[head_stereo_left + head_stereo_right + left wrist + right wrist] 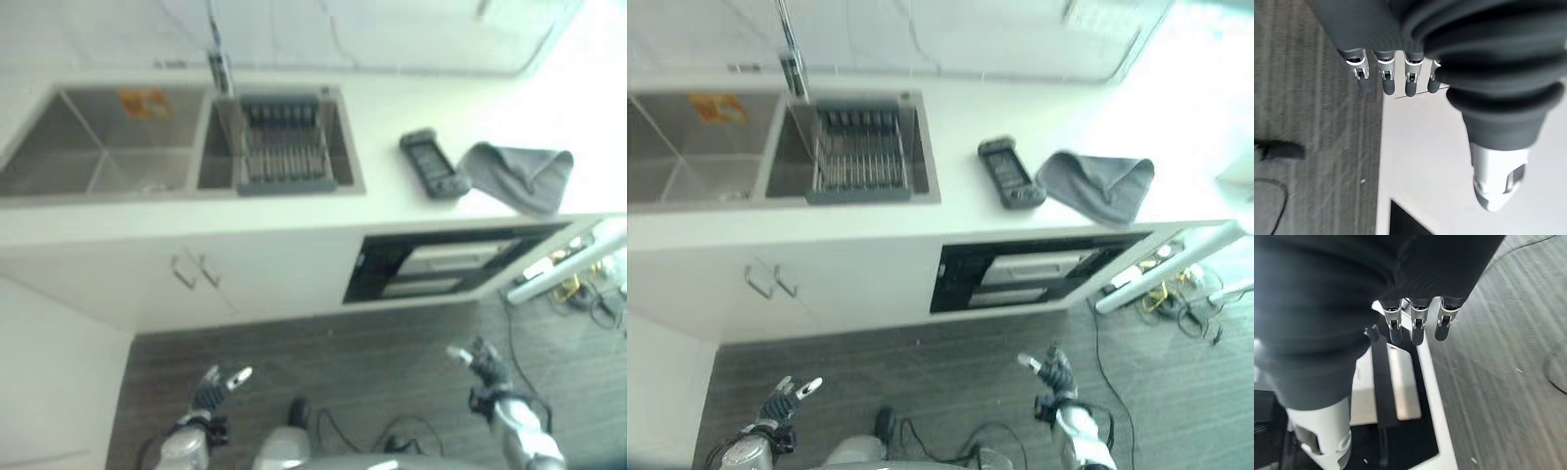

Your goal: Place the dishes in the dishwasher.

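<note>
Both hands low over the floor, empty, well short of the counter
Left hand [210, 390] and right hand [484, 369] hang with fingers relaxed and spread. Dish rack [285, 147] sits in the sink [103, 147]; dishwasher [441, 264] under the countertop, ahead of right hand; grey cloth [521, 174] above it

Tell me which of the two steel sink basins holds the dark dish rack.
The smaller right-hand steel basin, beside the faucet, holds the dark slatted dish rack. The wider left-hand steel basin has no rack, just an orange sticker on its back wall.
</note>
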